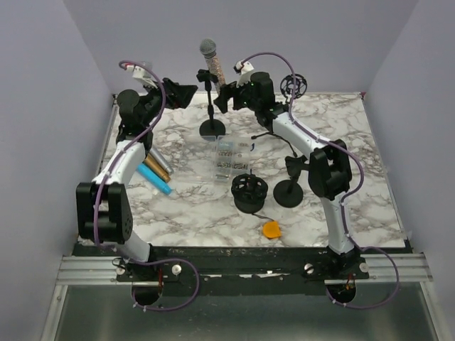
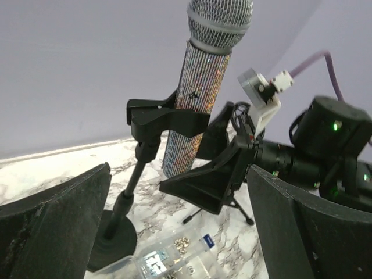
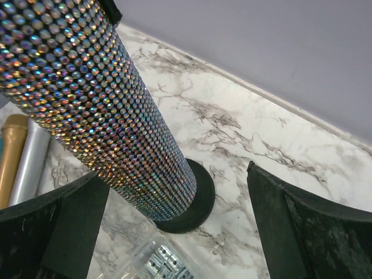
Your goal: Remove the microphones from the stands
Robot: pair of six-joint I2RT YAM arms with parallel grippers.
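Holding small metal parts, clear box (image 1: 226, 160) lies at stand's (image 1: 212, 128) 6 o'clock; clipped microphone (image 1: 211, 62) stands between right gripper's (image 1: 222, 98) wide jaws; left gripper (image 1: 189, 91), also wide, hangs at 9 o'clock.

A sparkly rhinestone-covered microphone (image 2: 200, 87) with a silver mesh head stands upright in the clip of a slim black stand (image 2: 143, 123) on a white marble table (image 2: 64, 165). The left gripper (image 2: 178, 168) frames it, fingers spread wide. The black right gripper (image 2: 200, 174) sits at its lower end.
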